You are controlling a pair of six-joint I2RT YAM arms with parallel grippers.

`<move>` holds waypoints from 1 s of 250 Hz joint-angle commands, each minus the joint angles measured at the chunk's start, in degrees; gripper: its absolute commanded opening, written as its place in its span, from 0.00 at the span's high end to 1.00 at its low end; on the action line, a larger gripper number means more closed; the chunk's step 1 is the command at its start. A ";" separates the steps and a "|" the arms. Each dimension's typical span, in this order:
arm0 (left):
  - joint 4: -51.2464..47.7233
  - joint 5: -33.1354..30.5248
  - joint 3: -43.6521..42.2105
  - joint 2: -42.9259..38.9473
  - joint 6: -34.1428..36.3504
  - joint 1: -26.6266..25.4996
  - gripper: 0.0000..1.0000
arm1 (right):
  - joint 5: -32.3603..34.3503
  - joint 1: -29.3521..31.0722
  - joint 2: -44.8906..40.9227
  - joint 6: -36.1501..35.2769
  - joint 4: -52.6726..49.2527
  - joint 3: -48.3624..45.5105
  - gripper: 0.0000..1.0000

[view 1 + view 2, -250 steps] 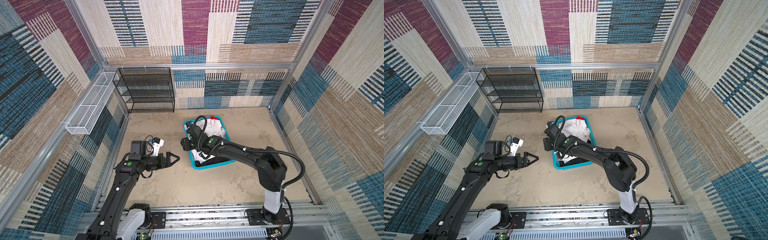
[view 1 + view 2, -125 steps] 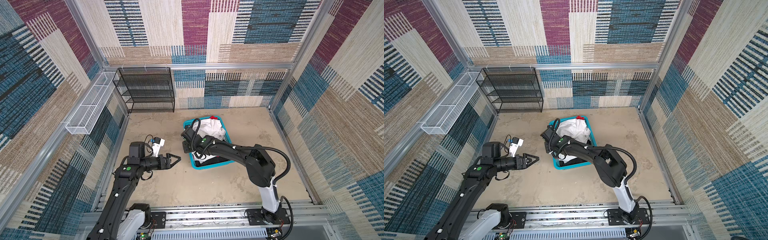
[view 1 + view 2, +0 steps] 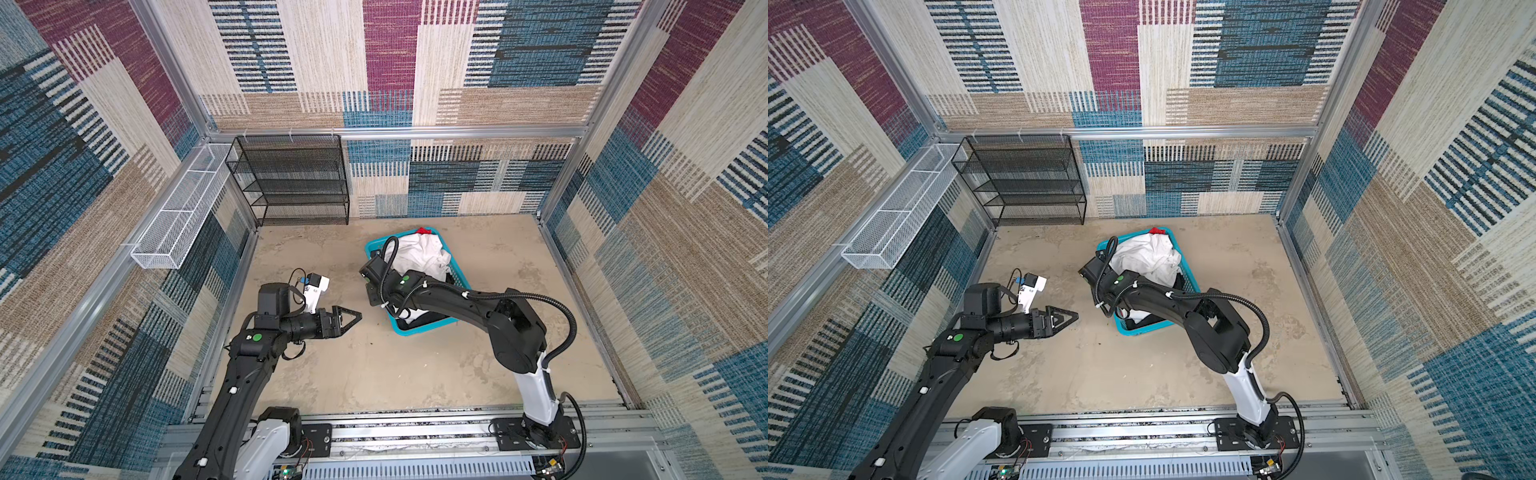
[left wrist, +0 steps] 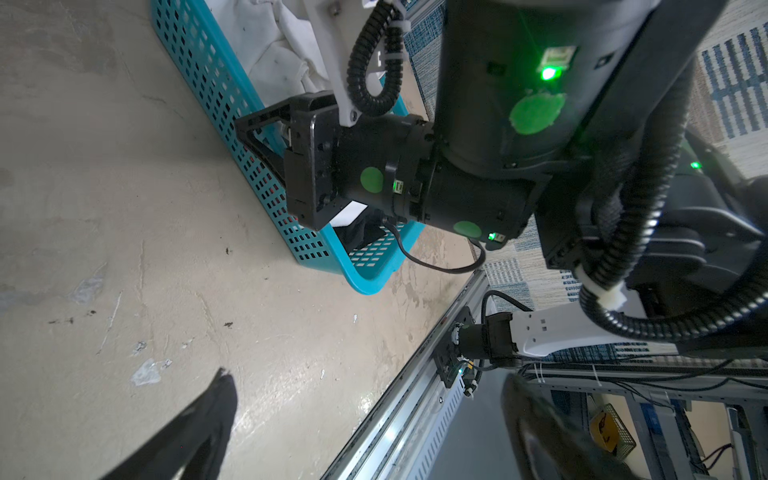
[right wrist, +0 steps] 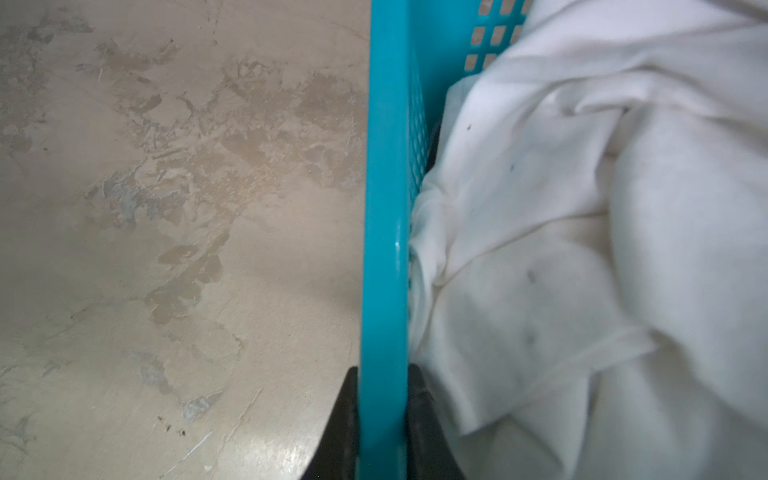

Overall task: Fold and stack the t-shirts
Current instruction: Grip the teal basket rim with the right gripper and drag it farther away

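Right gripper [image 5: 383,372] is clamping the basket [image 5: 384,166] rim, one finger outside, one inside against the white shirt [image 5: 582,249]. Red shirt [image 3: 424,230] is peeking out at the basket's far end. Left gripper [image 3: 348,318] is hovering over the table [image 3: 374,374] beside the basket, jaws spread wide.

Heaped white t-shirt [image 3: 419,255] fills turquoise basket [image 3: 419,331].
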 commanded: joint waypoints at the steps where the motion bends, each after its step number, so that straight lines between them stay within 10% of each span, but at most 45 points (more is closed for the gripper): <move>1: 0.73 0.46 -0.30 -0.03 0.31 0.12 0.01 | 1.45 -1.38 -3.30 0.31 1.65 -2.32 1.00; 99: 3.63 0.34 -1.08 1.69 -2.07 0.03 0.01 | -2.58 -19.60 -20.38 -16.54 15.86 -22.53 1.00; 156: 22.61 2.49 -2.37 8.20 -14.23 -0.90 0.01 | -3.64 -31.59 -19.28 -27.29 22.35 -24.18 1.00; 250: 13.41 -1.47 32.38 36.27 -4.75 -13.65 0.00 | -4.10 -42.79 -9.46 -36.92 27.67 -15.22 1.00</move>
